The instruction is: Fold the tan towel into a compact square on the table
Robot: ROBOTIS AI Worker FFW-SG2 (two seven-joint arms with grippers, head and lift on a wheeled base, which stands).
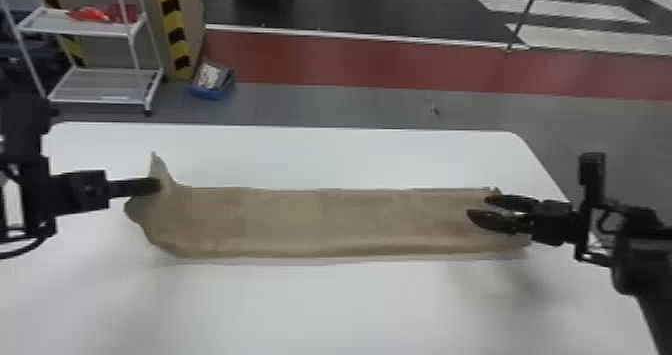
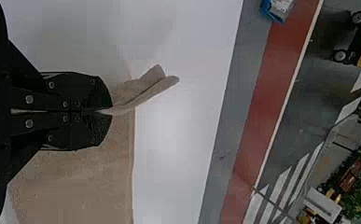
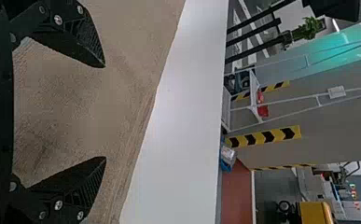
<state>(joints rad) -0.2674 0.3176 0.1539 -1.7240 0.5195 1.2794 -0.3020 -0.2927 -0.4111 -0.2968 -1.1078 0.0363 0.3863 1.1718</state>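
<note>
The left gripper (image 1: 158, 185) is closed on a pinch of the tan towel (image 1: 325, 219) at its left end, a small flap of cloth standing up beside the fingertips, while the right gripper (image 1: 476, 207) is spread wide above the towel's right end. The towel lies as a long strip roughly parallel to the far edge of the white table (image 1: 300, 304), its right end near the table's right edge; beyond the far edge, a white rack (image 1: 80, 28) stands on the floor.
</note>
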